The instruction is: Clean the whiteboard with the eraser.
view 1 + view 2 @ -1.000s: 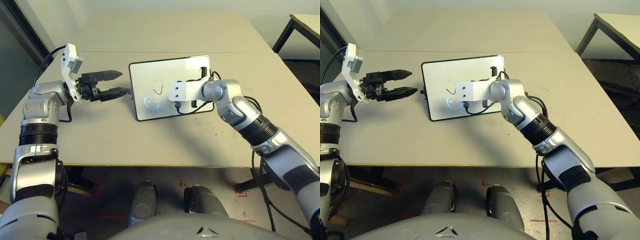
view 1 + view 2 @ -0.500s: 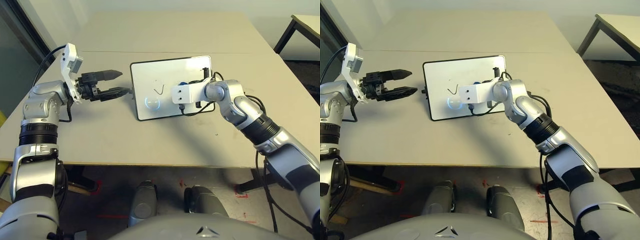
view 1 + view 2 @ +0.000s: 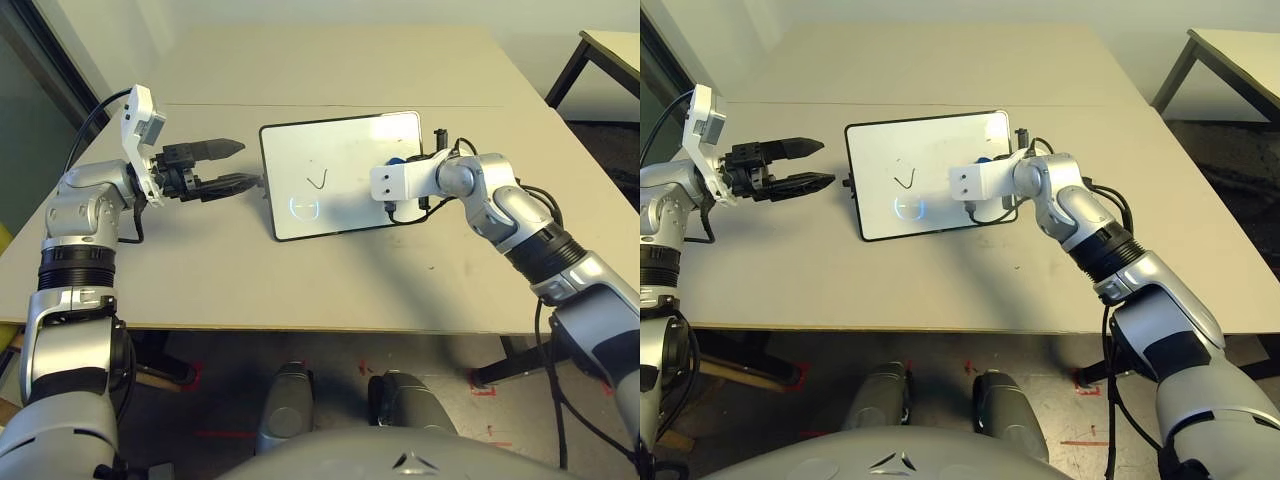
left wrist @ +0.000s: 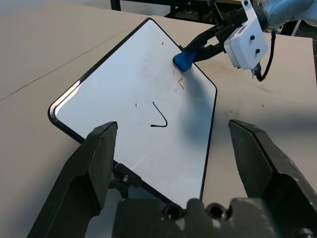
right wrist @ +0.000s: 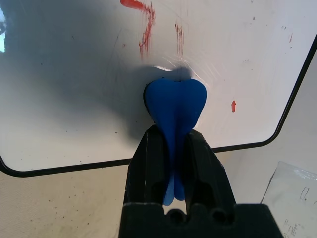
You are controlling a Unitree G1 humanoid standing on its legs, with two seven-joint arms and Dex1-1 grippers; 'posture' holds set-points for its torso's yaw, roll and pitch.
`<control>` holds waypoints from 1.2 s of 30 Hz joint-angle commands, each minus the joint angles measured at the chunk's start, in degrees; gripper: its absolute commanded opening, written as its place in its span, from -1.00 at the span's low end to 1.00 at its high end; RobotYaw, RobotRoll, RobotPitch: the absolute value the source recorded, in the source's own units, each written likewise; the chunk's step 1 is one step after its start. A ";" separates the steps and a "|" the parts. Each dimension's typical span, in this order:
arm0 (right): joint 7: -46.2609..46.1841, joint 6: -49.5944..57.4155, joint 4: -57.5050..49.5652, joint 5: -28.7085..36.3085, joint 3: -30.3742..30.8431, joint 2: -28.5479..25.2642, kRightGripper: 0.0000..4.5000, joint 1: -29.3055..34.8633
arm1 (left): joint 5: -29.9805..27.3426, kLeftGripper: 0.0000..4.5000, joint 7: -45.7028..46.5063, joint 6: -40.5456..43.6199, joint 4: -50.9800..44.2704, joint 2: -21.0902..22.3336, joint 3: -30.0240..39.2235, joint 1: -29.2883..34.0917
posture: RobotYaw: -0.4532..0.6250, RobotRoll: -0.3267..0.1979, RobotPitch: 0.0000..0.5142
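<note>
The right claw (image 5: pixel 174 148), clamped on the eraser (image 5: pixel 176 106), had swept from mid-whiteboard (image 3: pixel 340 175) to its right edge, leaving the black tick (image 3: pixel 318 180) unerased, while the left claw (image 3: pixel 232 166) stayed apart.

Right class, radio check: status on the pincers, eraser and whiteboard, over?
Right pincer shut on eraser, pressed to whiteboard. Left pincer open beside board. Black mark and red smears remain.

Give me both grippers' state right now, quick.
Left gripper: open, holding nothing, beside the whiteboard.
Right gripper: shut on the eraser, pressing it to the board.
</note>
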 commanded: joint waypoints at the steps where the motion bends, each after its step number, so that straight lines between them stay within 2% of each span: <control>1: 1.13 -0.04 -0.39 -0.06 0.52 1.40 -0.86 1.70 | 0.96 1.00 -0.27 -0.50 0.85 -0.12 -0.53 -1.07 | 0.35 0.25 -0.86; 16: 1.42 -1.43 -1.30 -2.06 2.34 6.87 -0.86 1.22 | 0.99 1.00 -0.18 -0.42 0.69 -0.01 -0.45 -1.08 | 0.36 0.25 -0.85; 25: 0.32 -3.70 2.52 -4.24 4.38 11.11 -0.86 -0.41 | 1.04 1.00 -0.11 -0.48 0.91 -0.11 -0.46 -1.26 | 0.36 0.25 -0.83; 31: -0.30 -4.28 4.93 -5.30 4.10 10.58 -0.86 -0.37 | 0.97 1.00 -0.01 -0.32 0.65 -0.10 -0.42 -1.23 | 0.36 0.25 -0.83; 36: 0.25 -5.70 5.43 -5.17 3.01 7.31 -0.86 0.02 | 1.06 1.00 0.02 -0.49 0.82 -0.12 -0.45 -1.37 | 0.36 0.25 -0.83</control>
